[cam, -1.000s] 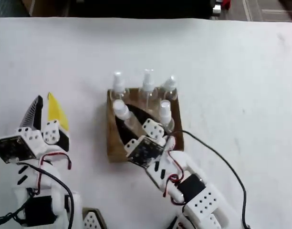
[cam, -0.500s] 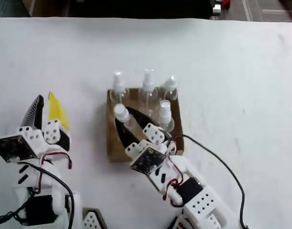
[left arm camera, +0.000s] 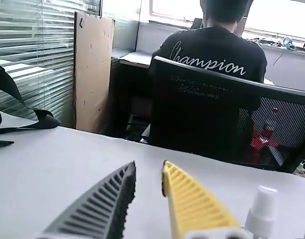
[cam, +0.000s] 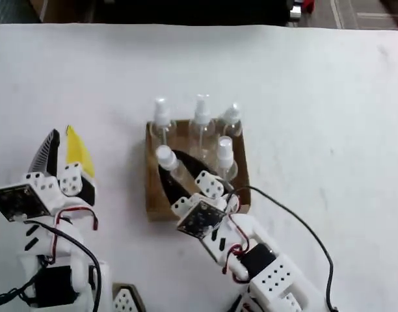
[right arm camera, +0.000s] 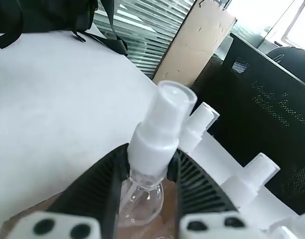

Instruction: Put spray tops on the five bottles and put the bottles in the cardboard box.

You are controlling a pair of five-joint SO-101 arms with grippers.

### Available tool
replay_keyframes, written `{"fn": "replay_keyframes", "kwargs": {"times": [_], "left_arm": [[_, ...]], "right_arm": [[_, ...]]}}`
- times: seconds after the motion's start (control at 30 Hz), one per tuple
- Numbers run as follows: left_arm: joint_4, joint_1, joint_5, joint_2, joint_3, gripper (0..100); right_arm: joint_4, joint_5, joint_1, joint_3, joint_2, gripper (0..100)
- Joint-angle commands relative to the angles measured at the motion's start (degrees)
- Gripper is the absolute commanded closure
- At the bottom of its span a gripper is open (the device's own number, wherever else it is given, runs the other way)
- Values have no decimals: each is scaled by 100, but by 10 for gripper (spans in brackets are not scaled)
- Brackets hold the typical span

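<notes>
The cardboard box [cam: 155, 195] sits mid-table with several clear bottles in it, all wearing white spray tops. Three stand along its far side [cam: 201, 109], one at the right [cam: 225, 153]. The near-left bottle [cam: 165, 156] stands between the black fingers of my right gripper [cam: 172, 166], which is shut on it just below the spray top [right arm camera: 160, 124]; two neighbouring spray tops [right arm camera: 200, 122] stand behind it. My left gripper [cam: 61, 132] rests to the left of the box, open, with nothing between its black and yellow fingers [left arm camera: 192, 204]. One spray top [left arm camera: 259, 209] shows beside it.
The white table [cam: 316, 97] has free room on all sides of the box. A black cable [cam: 303, 224] trails from the right arm. A dark bag with straps [right arm camera: 43, 20] lies at the table's far edge, with a chair [left arm camera: 217, 119] beyond.
My right arm has drawn back a little toward the near edge, and the held bottle shifted slightly with it inside the box. The left arm has stayed still.
</notes>
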Motion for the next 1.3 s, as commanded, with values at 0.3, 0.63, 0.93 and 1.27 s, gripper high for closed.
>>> {"fn": "replay_keyframes", "kwargs": {"times": [0.3, 0.63, 0.93, 1.27], "left_arm": [[-158, 57, 35, -40, -44, 913], [-149, 57, 35, -40, -44, 913], [-149, 57, 35, -40, -44, 913], [-141, 57, 26, -40, -44, 913]], "right_arm": [[-66, -44, -286, 149, 13, 981], [-75, -44, -400, 264, 13, 961], [-48, -35, -514, 290, 13, 883], [-48, -44, -620, 334, 13, 841]]}}
